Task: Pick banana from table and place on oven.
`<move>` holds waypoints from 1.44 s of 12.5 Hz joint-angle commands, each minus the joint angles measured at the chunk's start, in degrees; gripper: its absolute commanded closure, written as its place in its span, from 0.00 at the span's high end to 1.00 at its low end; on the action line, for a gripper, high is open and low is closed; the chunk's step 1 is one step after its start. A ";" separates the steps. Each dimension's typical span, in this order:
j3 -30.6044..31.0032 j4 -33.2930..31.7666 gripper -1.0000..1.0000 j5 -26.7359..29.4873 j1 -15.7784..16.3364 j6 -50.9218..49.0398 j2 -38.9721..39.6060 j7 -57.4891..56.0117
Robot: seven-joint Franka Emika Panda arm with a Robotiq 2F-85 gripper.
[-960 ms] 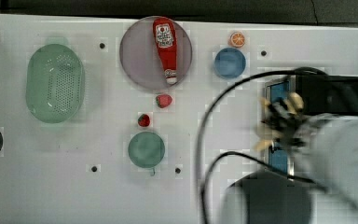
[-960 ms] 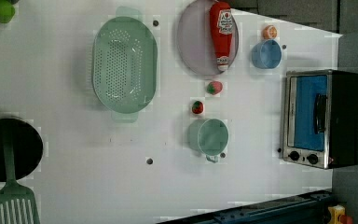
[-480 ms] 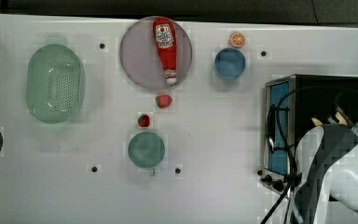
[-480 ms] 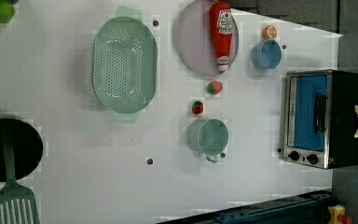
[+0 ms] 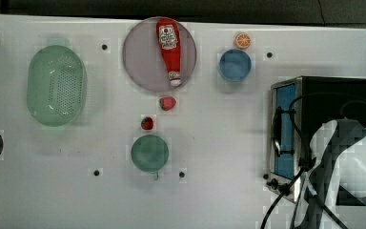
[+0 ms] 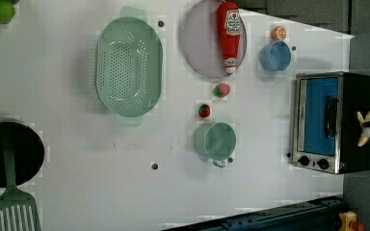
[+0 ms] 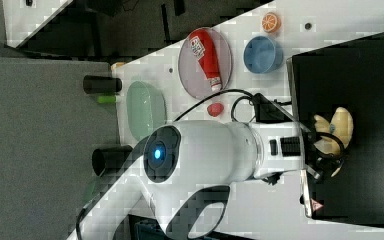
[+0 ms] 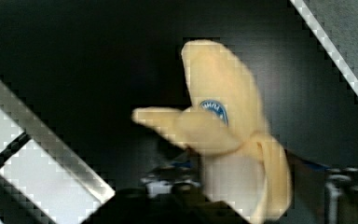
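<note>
Pale yellow peeled toy banana (image 7: pixel 341 126) lies on the boxy black-topped toaster oven (image 7: pixel 360 75), gripper (image 7: pixel 330 145) at its 6 o'clock, finger spread unclear.

White table (image 5: pixel 219 191), oven (image 5: pixel 333 95), colander (image 5: pixel 56 86), plate (image 5: pixel 143 57), strawberries (image 5: pixel 167 103)

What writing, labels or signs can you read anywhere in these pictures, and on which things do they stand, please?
Nothing reads clearly.
Ketchup bottle: white label, print too blurred.
Banana: blue oval sticker, lettering too blurred.
Oven: red triangular warning sign near its front edge, no legible text.
</note>
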 commanded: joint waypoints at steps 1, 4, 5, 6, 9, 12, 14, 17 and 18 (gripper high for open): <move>0.52 1.83 0.89 -0.82 0.89 -0.03 -3.61 -5.57; 1.20 2.37 1.00 -1.27 1.76 -1.04 -6.24 -5.57; 1.99 2.64 1.00 -1.60 2.58 -2.76 -8.23 -5.44; 2.99 2.64 1.00 -2.09 3.60 -5.36 -10.60 -4.19; 8.94 2.48 1.00 -2.62 6.50 -13.53 -17.19 10.01; 18.02 2.49 1.00 -2.64 7.81 -20.73 -21.73 28.42; 24.43 2.49 1.00 -2.64 7.89 -21.18 -23.62 39.35; 29.88 2.49 1.00 -2.21 7.89 -24.71 -25.24 46.52; 30.72 2.49 1.00 -2.21 7.90 -25.64 -25.53 47.50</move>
